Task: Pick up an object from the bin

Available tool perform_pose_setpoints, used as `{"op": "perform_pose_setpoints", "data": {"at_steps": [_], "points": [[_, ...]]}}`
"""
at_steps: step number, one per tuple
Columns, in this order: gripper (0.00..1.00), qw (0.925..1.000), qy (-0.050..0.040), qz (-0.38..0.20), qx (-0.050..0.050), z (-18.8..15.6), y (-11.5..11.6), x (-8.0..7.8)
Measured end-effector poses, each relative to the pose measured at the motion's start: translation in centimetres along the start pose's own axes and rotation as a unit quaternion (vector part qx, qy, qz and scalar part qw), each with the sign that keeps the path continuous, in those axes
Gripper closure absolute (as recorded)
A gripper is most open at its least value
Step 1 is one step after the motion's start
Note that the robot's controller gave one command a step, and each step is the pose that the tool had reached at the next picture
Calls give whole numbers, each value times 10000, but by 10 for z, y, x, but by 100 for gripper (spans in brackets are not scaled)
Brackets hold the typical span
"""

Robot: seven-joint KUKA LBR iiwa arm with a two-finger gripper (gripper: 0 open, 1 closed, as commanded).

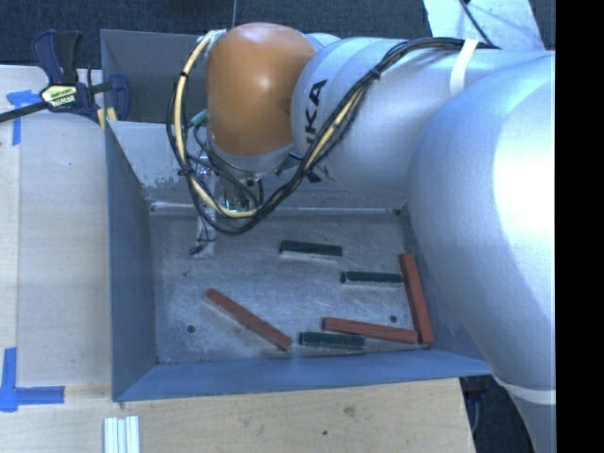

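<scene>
1. The gripper (202, 242) hangs low over bare floor at the bin's (127, 281) far left; open or clenched, I cannot tell
2. A brown-red bar (247, 319) and a dark green bar (310, 249) lie flat to its right, apart, probably easy to pinch singly

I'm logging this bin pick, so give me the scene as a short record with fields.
bin: grey metal
hand: back left, apart from every stick
red sticks: three; front centre, front right, by right wall
green sticks: three; middle, right of middle, front right
</scene>
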State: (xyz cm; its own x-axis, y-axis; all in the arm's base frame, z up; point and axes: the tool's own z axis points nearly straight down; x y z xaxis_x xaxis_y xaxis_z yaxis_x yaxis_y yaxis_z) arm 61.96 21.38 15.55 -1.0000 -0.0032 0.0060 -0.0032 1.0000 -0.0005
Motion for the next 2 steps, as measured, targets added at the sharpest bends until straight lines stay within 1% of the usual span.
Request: {"op": "perform_pose_setpoints", "data": {"at_steps": [1, 2], "points": [[0, 9967, -31, 815, 7, 16, -68, 2], [0, 9884, 12, 1516, -1, 82, -124, -7]]}}
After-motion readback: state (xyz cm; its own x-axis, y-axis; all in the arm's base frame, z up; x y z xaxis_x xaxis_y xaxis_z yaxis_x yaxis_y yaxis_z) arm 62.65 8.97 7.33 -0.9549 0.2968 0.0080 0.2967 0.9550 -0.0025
